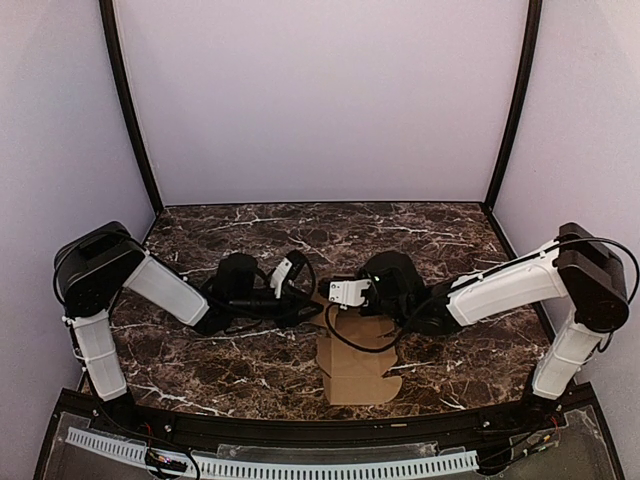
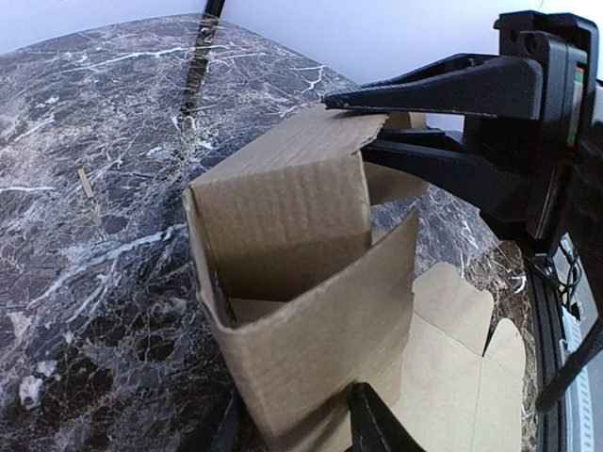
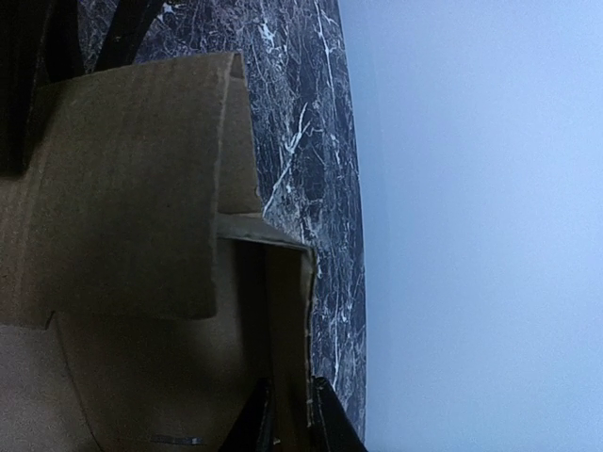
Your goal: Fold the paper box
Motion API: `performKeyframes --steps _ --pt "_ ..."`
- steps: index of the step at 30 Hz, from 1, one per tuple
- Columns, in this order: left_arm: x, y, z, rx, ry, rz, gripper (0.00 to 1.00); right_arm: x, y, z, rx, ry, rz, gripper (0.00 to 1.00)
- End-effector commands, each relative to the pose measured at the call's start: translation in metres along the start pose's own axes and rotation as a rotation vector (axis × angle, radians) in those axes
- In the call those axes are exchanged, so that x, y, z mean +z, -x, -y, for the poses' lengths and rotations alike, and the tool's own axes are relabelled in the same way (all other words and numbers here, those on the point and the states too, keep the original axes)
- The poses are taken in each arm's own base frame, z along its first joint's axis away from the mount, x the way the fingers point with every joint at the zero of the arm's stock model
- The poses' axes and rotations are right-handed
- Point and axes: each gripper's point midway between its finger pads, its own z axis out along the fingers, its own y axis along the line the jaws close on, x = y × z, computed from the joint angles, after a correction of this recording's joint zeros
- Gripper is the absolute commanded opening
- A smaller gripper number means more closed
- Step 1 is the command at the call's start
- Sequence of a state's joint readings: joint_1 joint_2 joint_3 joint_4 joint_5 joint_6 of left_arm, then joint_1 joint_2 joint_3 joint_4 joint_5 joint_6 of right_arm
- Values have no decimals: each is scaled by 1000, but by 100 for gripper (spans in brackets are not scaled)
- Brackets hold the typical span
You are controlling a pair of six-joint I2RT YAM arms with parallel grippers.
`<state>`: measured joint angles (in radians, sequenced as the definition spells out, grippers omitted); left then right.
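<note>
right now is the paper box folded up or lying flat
Partly folded: the paper box has walls standing upright as an open shell, while its other flaps lie flat on the table.

Left arm (image 1: pixel 165 290) and right arm (image 1: pixel 500 290): black rounded joint housings, white covers on upper and lower links. White block (image 1: pixel 350 291) at right wrist. Black cables (image 1: pixel 352 347) loop from both wrists. Right arm's fingers (image 2: pixel 443 89): black, long, tapering to thin tips.

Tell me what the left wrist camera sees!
A half-folded brown paper box stands on a dark marble table, walls up, top open. The right end effector reaches in over its top flap; unfolded flaps lie flat beside it.
</note>
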<state>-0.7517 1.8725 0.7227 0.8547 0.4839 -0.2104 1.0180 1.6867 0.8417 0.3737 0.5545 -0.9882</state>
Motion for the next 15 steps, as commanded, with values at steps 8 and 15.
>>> performKeyframes --steps 8,15 --pt "28 -4 2 -39 55 -45 38 -22 7 0 125 129 16 20" --pt "32 -9 3 -35 71 -65 30 -43 6 -6 157 250 29 24"
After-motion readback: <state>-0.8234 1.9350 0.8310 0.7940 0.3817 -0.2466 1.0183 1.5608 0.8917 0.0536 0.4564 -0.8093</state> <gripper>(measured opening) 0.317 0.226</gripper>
